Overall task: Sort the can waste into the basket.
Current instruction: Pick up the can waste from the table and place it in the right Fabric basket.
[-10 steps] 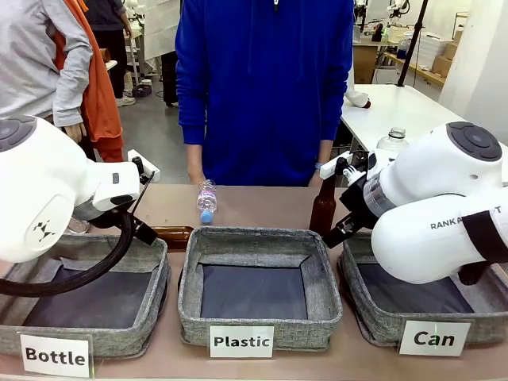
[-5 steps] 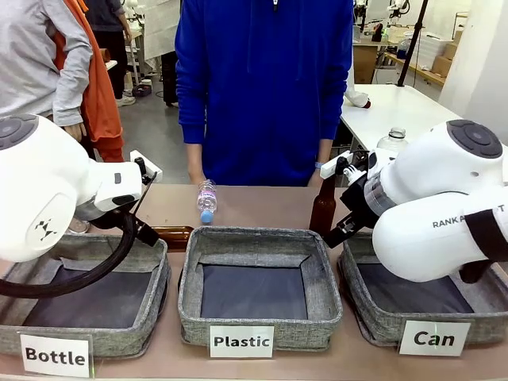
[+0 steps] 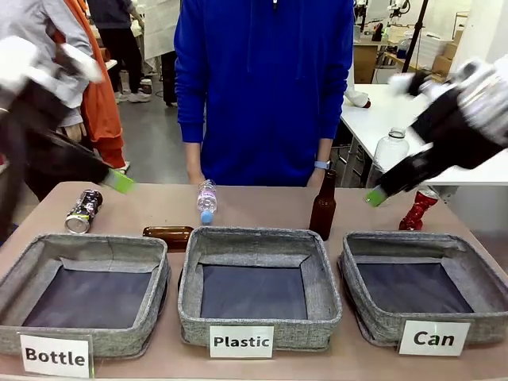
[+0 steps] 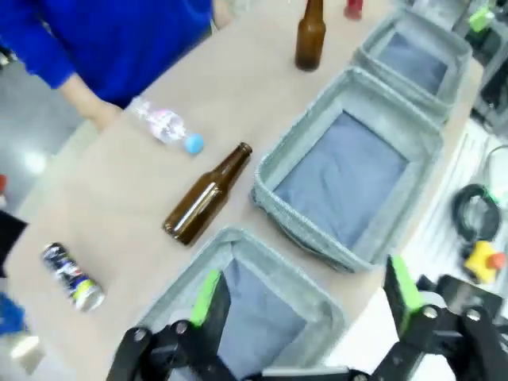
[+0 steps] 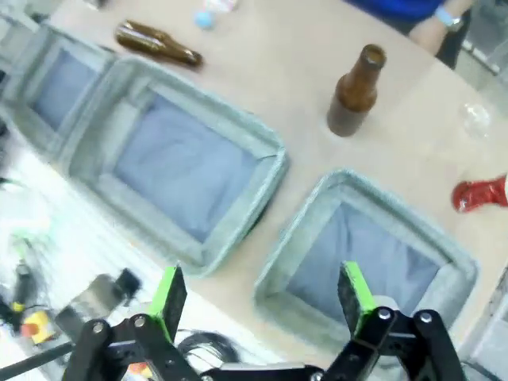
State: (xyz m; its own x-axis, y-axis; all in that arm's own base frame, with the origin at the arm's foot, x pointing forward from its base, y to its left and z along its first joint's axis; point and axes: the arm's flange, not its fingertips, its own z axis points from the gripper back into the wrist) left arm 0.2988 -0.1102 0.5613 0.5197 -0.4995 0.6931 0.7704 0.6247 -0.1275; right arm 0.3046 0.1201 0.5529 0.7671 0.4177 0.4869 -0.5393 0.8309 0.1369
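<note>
– Dark blue can [image 4: 73, 276]: where does it lie, taken from the left gripper [image 4: 305, 287]?

– Well out beyond the gripper's left-hand finger [image 4: 208, 298] in the left wrist view. It is on its side on the table [image 4: 119, 190], apart from all other items. The jaws stand wide apart and hold nothing. Just ahead of the fingers is the Bottle basket [image 4: 254, 305]. Past its far rim a lying brown bottle [image 4: 208, 205] rests, and a clear plastic bottle [image 4: 165, 127] lies farther off.

– And the red can [image 5: 480, 193]?

– In the right wrist view it sits far outward of the right-hand finger of the right gripper [image 5: 262, 292]. It is on the table past the far rim of the Can basket [image 5: 373, 254], near that rim but apart from it. Whether it stands or lies cannot be told.

– State of that gripper?

– Fully spread, green pads well apart, nothing gripped. The Can basket lies directly ahead of its right-hand finger and the Plastic basket [image 5: 182, 163] ahead of its left-hand one. An upright brown bottle [image 5: 356, 91] stands farther on, beyond the gap between the two baskets.

– What does the front view add?

– Both grippers appear blurred and high above the table, the left above the dark blue can and the right above the red one. Both cans lie outside the baskets. A person [image 3: 266, 79] in a blue top stands at the far side.
</note>
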